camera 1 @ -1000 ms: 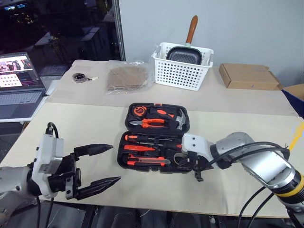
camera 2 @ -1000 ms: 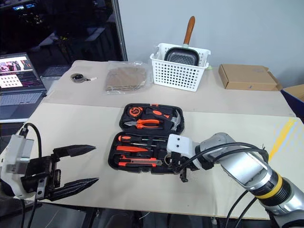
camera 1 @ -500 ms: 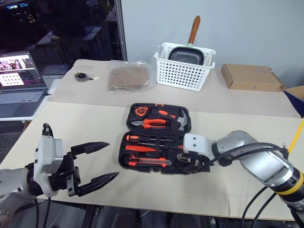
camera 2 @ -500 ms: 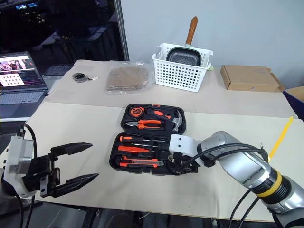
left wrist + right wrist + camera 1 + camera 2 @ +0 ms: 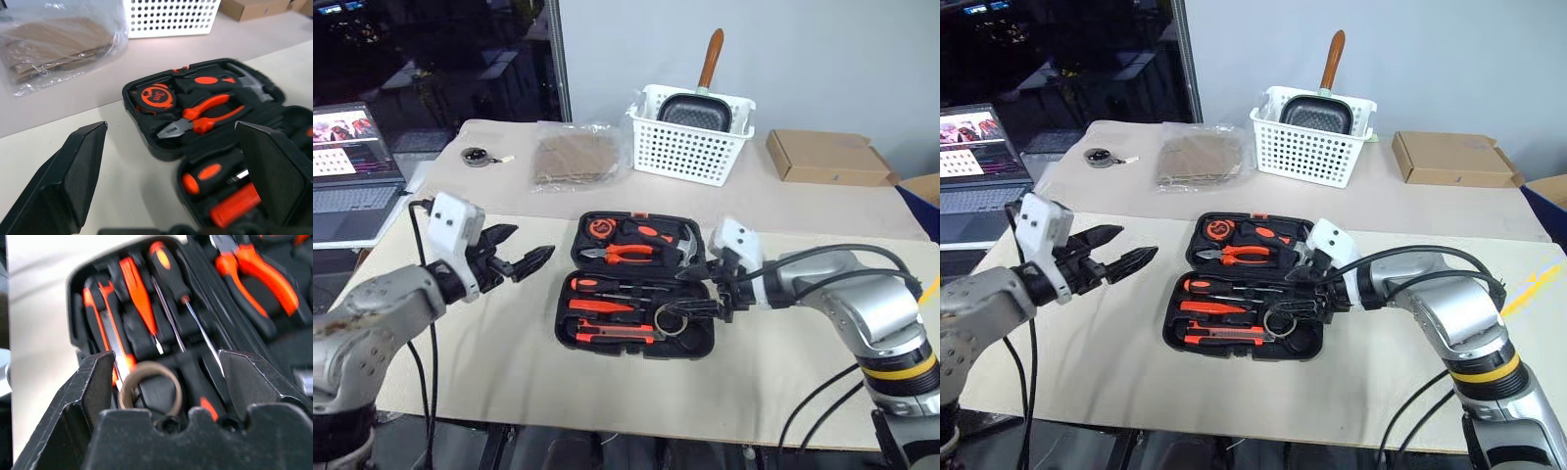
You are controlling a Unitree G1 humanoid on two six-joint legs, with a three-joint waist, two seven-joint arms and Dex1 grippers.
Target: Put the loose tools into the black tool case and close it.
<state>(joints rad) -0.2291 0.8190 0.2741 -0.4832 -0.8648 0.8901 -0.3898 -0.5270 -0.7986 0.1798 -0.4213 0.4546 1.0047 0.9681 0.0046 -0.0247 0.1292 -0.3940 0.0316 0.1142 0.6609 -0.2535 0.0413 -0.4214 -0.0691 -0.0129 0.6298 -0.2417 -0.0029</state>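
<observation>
The black tool case (image 5: 566, 323) lies open mid-table. Its near half holds red and orange-and-black screwdrivers (image 5: 607, 286), the utility knife (image 5: 615, 338) and the grey tape ring (image 5: 668, 321). The far half holds pliers, a hammer and a tape measure. My right gripper (image 5: 671, 296) hovers open over the near half's right end, the tape ring (image 5: 149, 366) just below and between its fingers (image 5: 93, 387), held by neither. My left gripper (image 5: 534, 240) is open and empty, left of the case, pointing at its far half (image 5: 142, 88).
A white basket (image 5: 690, 147) with a pan stands at the back, a flat cardboard box (image 5: 824, 157) to its right. A plastic bag of brown sheets (image 5: 575, 159), a small round object (image 5: 477, 157) and a laptop (image 5: 352, 171) sit back left.
My right gripper has opened and lifted from the case's near right corner, leaving the tape ring inside. My left arm has swung forward from the table's front edge toward the case.
</observation>
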